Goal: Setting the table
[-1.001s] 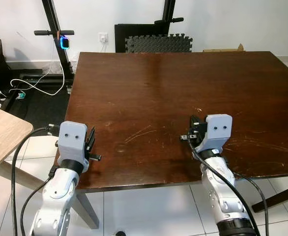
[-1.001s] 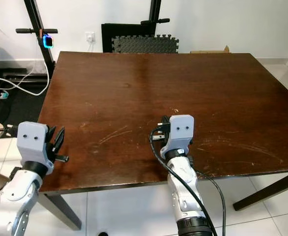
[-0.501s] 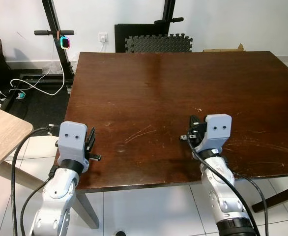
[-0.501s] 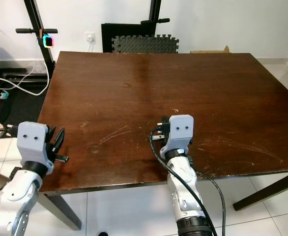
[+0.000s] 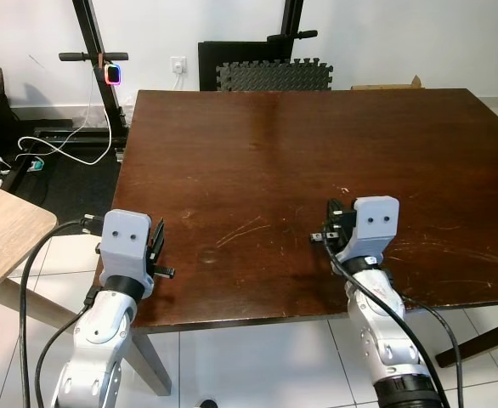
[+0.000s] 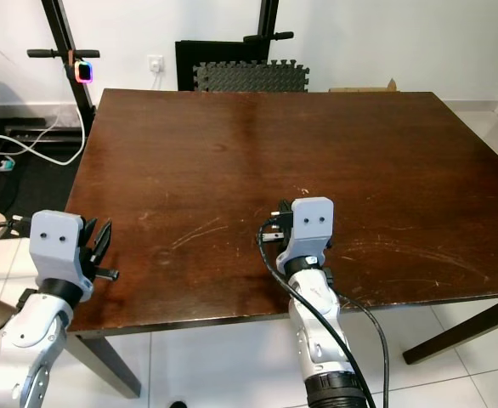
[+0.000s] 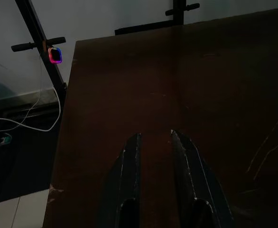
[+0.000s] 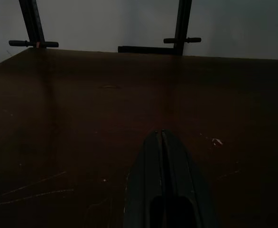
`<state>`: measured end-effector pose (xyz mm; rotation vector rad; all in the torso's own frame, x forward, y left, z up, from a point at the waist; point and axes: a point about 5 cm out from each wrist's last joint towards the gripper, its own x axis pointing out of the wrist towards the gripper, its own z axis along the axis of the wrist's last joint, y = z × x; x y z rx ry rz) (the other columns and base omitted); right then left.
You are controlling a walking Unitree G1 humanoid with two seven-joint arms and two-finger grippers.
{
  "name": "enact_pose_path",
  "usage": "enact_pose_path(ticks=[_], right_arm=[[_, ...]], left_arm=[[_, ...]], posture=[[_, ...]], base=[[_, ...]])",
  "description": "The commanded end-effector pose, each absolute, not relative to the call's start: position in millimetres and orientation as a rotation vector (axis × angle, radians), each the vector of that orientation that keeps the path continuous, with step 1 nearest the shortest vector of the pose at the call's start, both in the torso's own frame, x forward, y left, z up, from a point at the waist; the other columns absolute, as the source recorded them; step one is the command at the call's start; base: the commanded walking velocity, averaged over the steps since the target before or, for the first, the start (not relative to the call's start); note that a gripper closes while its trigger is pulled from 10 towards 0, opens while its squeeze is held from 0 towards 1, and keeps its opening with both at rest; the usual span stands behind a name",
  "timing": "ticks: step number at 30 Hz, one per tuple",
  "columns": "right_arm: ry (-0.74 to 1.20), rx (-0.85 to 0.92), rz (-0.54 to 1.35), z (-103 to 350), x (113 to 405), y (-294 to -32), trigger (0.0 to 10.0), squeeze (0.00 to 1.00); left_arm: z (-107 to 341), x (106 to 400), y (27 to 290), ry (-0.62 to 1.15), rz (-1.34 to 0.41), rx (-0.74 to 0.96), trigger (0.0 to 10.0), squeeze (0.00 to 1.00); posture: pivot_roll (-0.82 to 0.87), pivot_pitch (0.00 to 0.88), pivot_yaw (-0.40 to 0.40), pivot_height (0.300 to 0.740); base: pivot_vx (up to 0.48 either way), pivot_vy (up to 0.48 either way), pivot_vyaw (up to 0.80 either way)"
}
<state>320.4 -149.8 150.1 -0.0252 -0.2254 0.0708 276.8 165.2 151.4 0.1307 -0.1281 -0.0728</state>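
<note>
A dark brown wooden table (image 5: pixel 300 144) with a scratched, bare top stands before me. My left gripper (image 7: pixel 154 135) hovers at the table's near left corner, just over the edge, open with a narrow gap between its black fingers (image 5: pixel 157 238) and nothing in it. My right gripper (image 8: pixel 160 132) is low over the near middle of the tabletop, pointing toward the far side. Its fingers (image 5: pixel 334 212) are shut together and hold nothing.
A light wooden table (image 5: pixel 2 229) juts in at the left. Beyond the dark table stand a black exercise rack with a lit display (image 5: pixel 113 75), cables on the floor (image 5: pixel 53 149), foam mats (image 5: pixel 274 75) against the wall and a cardboard box (image 5: pixel 385 84). White tiles lie below.
Both arms stay where they were. Only the rack's display light has changed colour.
</note>
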Motion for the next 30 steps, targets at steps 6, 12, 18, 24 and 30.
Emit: enact_pose_path(ticks=[6, 12, 18, 24, 30], right_arm=[[-0.216, -0.031, 0.059, 146.8, 319.8, -153.1, 10.0, 0.00], [-0.215, -0.032, 0.057, 146.3, 319.6, -153.4, 10.0, 0.00], [-0.213, -0.031, 0.056, 145.6, 318.8, -153.5, 10.0, 0.00], [-0.211, -0.032, 0.054, 144.9, 318.5, -154.1, 10.0, 0.00], [-0.211, -0.032, 0.053, 145.1, 318.5, -153.9, 10.0, 0.00]], left_arm=[[144.9, 276.2, 165.7, -0.096, -0.074, 0.130, 10.0, 0.00], [145.1, 275.9, 165.6, -0.096, -0.075, 0.130, 10.0, 0.00], [144.5, 275.6, 166.0, -0.094, -0.074, 0.131, 10.0, 0.00], [144.5, 275.4, 165.0, -0.093, -0.076, 0.130, 10.0, 0.00], [144.4, 275.4, 165.3, -0.093, -0.075, 0.130, 10.0, 0.00]], posture=[[0.05, 0.045, 0.030, 0.740], [0.05, 0.047, 0.031, 0.740], [0.05, 0.051, 0.032, 0.740], [0.05, 0.051, 0.032, 0.740], [0.05, 0.052, 0.032, 0.740]], base=[[0.000, 0.000, 0.00], [0.000, 0.000, 0.00], [0.000, 0.000, 0.00], [0.000, 0.000, 0.00], [0.000, 0.000, 0.00]])
